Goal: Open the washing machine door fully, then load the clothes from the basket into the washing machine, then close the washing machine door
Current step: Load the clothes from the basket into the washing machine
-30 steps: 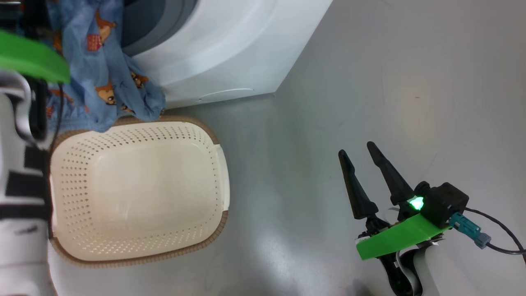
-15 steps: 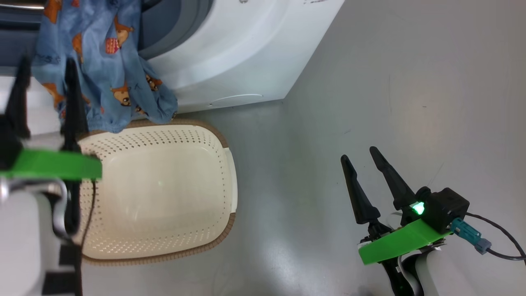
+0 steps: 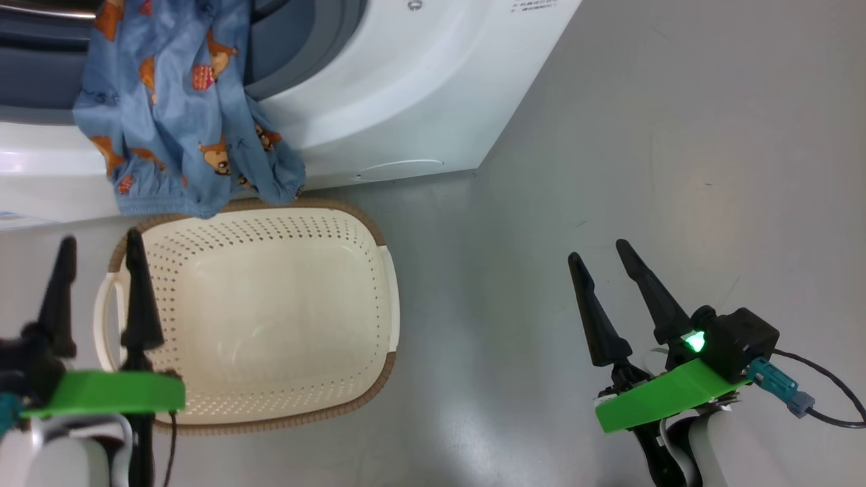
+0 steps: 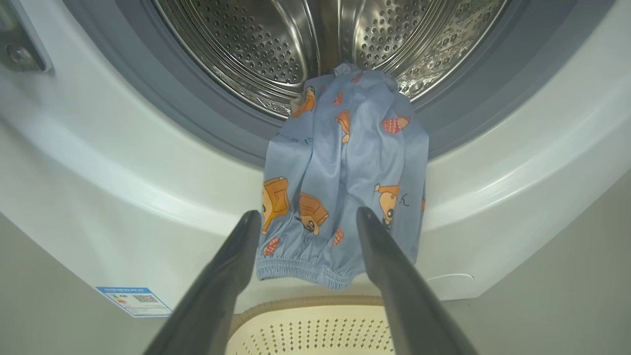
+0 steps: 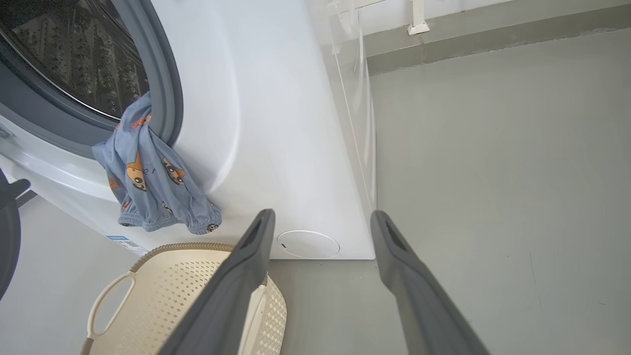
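Clothes (image 3: 176, 122) hang from washing machine (image 3: 419, 88) mouth, basket (image 3: 270, 325) at six o'clock beneath them, left gripper (image 3: 100, 238) spread, right gripper (image 3: 598, 250) spread

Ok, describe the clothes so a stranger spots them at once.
Find the big white washing machine and its round opening onto the steel drum. Draped over that opening's lower lip, hanging down the white front above the cream basket, are the clothes. Among hard white surfaces, they are soft light-blue fabric printed with orange cartoon figures.
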